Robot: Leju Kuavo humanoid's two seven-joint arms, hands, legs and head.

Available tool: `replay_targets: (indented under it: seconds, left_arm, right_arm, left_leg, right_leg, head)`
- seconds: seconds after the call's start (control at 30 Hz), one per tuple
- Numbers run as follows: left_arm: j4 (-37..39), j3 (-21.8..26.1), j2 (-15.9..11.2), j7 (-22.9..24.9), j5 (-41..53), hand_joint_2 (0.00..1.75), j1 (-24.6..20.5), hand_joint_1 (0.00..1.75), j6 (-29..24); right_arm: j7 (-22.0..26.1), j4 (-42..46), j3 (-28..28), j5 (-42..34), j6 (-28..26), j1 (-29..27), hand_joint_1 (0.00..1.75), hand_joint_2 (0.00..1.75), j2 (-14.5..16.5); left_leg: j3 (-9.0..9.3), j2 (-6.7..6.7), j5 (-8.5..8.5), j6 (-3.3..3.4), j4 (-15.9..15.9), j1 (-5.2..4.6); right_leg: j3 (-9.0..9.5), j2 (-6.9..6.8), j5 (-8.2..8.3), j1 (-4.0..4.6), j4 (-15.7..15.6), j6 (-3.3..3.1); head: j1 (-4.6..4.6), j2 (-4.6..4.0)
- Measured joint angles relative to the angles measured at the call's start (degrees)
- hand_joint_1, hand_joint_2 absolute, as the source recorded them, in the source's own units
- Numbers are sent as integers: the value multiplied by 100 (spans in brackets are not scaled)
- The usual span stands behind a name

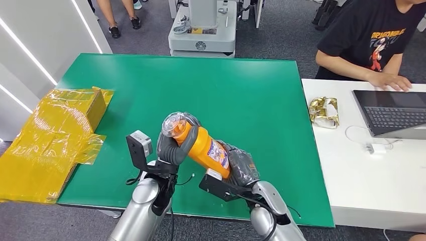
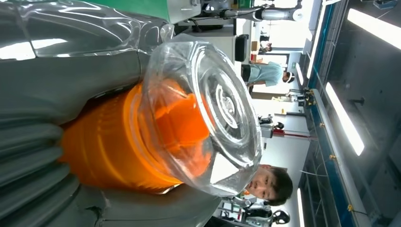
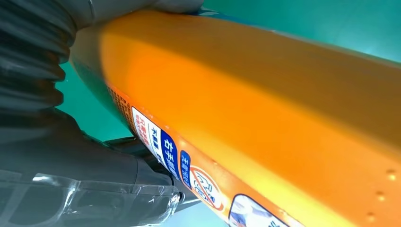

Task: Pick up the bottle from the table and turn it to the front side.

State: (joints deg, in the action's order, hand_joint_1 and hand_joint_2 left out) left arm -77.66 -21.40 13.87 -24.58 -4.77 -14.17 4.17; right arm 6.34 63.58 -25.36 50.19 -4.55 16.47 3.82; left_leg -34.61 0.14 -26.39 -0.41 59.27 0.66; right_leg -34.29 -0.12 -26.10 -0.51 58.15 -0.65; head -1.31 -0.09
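Note:
An orange bottle [image 1: 203, 146] with a clear cap [image 1: 173, 124] is held tilted above the near part of the green table [image 1: 241, 85], cap toward the left. My left hand [image 1: 176, 143] grips its neck just under the cap. My right hand [image 1: 240, 165] holds its lower end. A white and blue label [image 1: 218, 153] faces up and toward me. In the left wrist view the clear cap [image 2: 208, 113] and the orange neck [image 2: 108, 146] sit against my grey fingers [image 2: 38, 156]. The right wrist view shows the orange body [image 3: 265, 109] and its label [image 3: 175, 156] close up.
A yellow taped cardboard box [image 1: 55, 135] lies at the table's left edge. A white desk [image 1: 377, 170] to the right carries a laptop [image 1: 394, 113], a charger and a gold wrapper [image 1: 324, 111]. A person in a black shirt [image 1: 371, 35] sits there, a hand resting at the laptop's edge.

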Motion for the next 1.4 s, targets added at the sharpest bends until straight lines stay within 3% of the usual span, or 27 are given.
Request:
replay_targets:
  seconds: [0.2, 0.23, 0.33, 0.37, 0.73, 1.13, 1.4]
  left_arm:
    - [0, -1, 25, 6, -24, 175, -23, 175, -4]
    - [0, -2, 27, 6, -36, 175, -35, 175, -6]
    - [0, -14, 35, 6, -78, 175, -78, 175, -16]
    - [0, -19, 40, 6, -87, 175, -97, 175, -28]
    - [29, -20, 0, 54, -305, 175, -83, 175, -279]
    - [30, -14, -36, 54, -340, 175, -84, 175, -676]
    - [-213, 345, -362, -63, 143, 175, -98, 175, -1388]
  right_arm:
    - [83, 16, 2, -86, -169, -33, 173, 175, 0]
    - [117, 19, 3, -129, -238, -39, 161, 175, 1]
    - [237, 48, 8, -304, -473, -65, 31, 175, 4]
    - [285, 77, 9, -374, -564, -78, 0, 175, 11]
    - [667, 847, 3, -1122, -1282, -304, 0, 175, 324]
    - [1520, 1837, -205, -2414, -2603, -835, 0, 175, 528]
    - [1603, 2582, -233, -2677, -3259, -1052, 0, 175, 519]
  left_leg:
    - [-1, 0, 0, 0, 0, 0]
    - [-1, -1, 0, 0, 0, 0]
    - [-3, -3, 0, 0, 0, 0]
    - [-3, -4, 0, 0, 0, 0]
    - [-3, -1, -1, -2, -1, 1]
    - [-4, -2, -1, -2, -2, 1]
    - [-2, 2, -1, -2, -3, 3]
  right_leg:
    - [0, 0, 0, 0, 0, 0]
    - [1, -1, 0, 0, 0, 0]
    - [1, -3, 0, 0, 1, 0]
    - [1, -3, 0, 0, 1, 0]
    - [-4, -1, -1, 1, 1, -1]
    - [-3, -2, -1, 0, 0, -1]
    - [-3, 1, -1, 1, 2, -1]
  head:
    - [0, 0]
    - [0, 0]
    - [0, 0]
    - [1, 0]
    - [1, 0]
    - [1, 0]
    - [0, 0]
